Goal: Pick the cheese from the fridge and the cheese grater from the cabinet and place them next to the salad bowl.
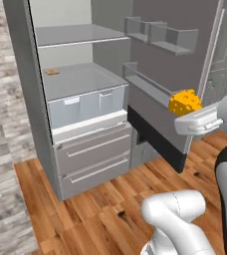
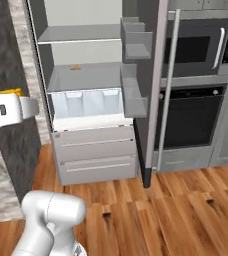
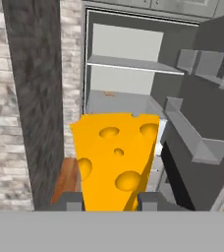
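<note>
Where the arm reaches out in front of the open fridge [image 1: 41,74], one wedge of cheese [image 1: 184,102] sits clamped in the tool [image 1: 181,113], clear of the shelves and held in the air beside the door. From the hand camera the cheese [image 3: 116,160] stands between two dark fingertips [image 3: 70,201], its lower edge cut off by them; five round holes can be counted on its face. Inside the fridge are two flat shelves [image 2: 78,33], two pale blue drawers [image 1: 85,105] and two grey drawers [image 2: 96,142] below. One small tan slab [image 1: 52,71] lies on the lower shelf, too small to make out further. Door bins [image 2: 133,92] number at least three. From the right base camera, only a yellow sliver of cheese [image 2: 11,92] shows above the hand.
</note>
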Motion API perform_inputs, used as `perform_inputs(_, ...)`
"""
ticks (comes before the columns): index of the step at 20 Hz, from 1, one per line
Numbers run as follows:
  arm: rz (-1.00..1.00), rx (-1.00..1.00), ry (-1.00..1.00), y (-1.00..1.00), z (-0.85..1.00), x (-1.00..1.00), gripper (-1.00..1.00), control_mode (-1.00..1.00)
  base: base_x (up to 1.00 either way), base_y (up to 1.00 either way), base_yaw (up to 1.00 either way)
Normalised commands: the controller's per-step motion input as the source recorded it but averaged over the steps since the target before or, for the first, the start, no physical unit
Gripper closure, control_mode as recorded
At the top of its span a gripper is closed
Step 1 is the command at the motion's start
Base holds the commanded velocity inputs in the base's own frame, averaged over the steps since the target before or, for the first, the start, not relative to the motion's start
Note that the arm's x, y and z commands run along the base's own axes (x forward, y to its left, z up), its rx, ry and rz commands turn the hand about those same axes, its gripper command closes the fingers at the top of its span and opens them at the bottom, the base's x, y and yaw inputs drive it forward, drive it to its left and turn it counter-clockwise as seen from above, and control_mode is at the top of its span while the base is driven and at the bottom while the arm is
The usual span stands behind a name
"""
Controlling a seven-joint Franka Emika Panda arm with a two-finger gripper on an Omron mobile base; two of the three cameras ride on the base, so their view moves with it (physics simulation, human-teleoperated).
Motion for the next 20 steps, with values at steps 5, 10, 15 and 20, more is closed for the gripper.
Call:
perform_inputs(5,0.00,0.00,0.00,0.00,0.00,0.00,1.00,1.00,-0.45,-0.04,-0.35)
perform_inputs(10,0.00,0.00,0.00,0.00,0.00,0.00,1.00,1.00,-0.27,-0.06,-0.40)
perform_inputs(15,0.00,0.00,0.00,0.00,0.00,0.00,1.00,1.00,-0.07,-0.22,-0.43)
perform_inputs(20,0.00,0.00,0.00,0.00,0.00,0.00,1.00,1.00,0.00,-0.26,-0.41)
